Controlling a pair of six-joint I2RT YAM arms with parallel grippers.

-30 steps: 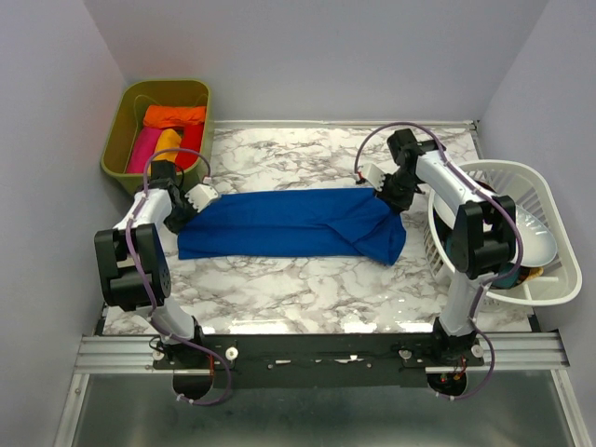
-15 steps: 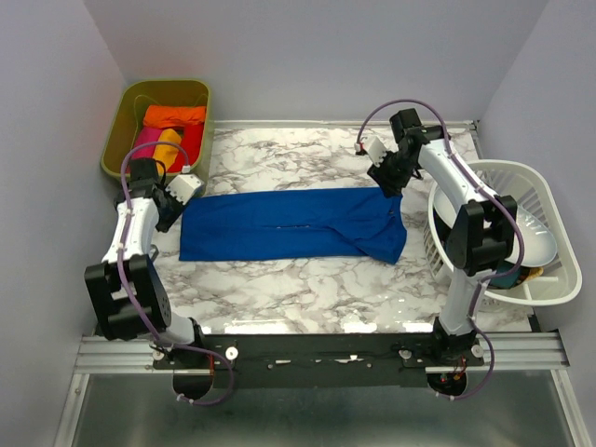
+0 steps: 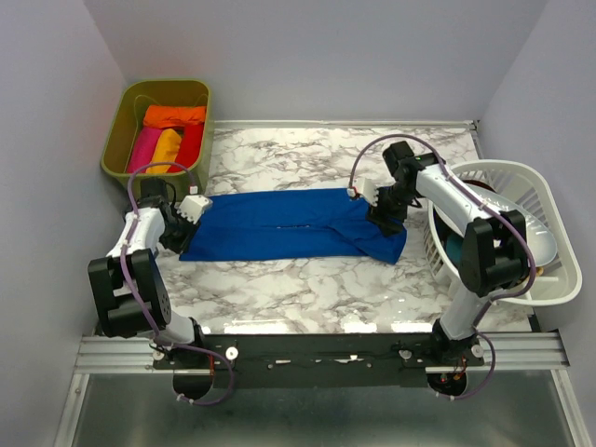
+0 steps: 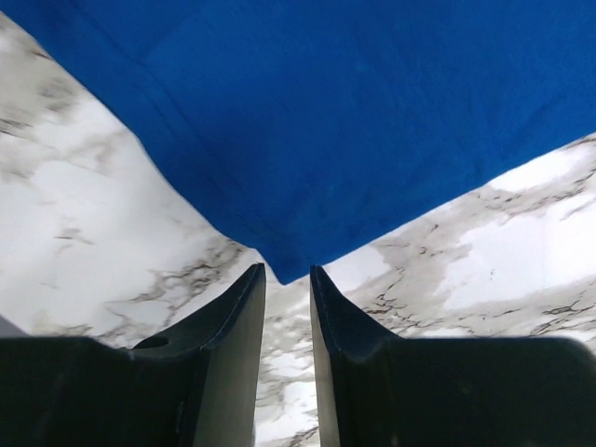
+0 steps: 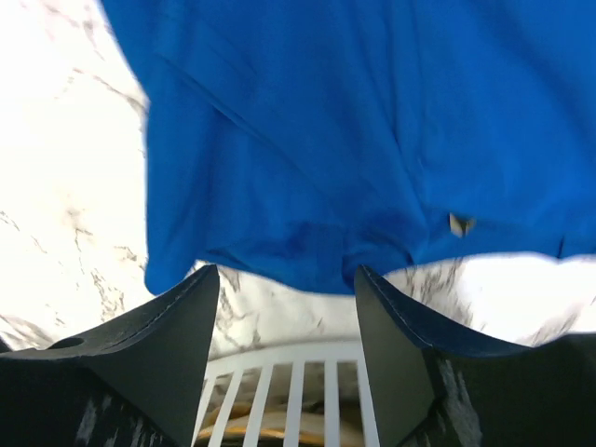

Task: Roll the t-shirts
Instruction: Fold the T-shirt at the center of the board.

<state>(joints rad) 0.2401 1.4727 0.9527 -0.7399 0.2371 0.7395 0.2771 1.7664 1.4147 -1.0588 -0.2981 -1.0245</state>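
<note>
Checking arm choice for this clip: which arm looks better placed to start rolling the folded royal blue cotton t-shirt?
Right, probably. The right gripper stands wide open at the end edge of the royal blue cotton t-shirt; the left gripper, jaws narrow, faces only a corner.

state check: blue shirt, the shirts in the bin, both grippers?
blue t-shirt: folded into a long strip, lying flat, not yet rolled
other shirts: bundled up in the green bin
left gripper: slightly open, empty, tips at the strip's corner
right gripper: wide open, empty, at the strip's other end
</note>
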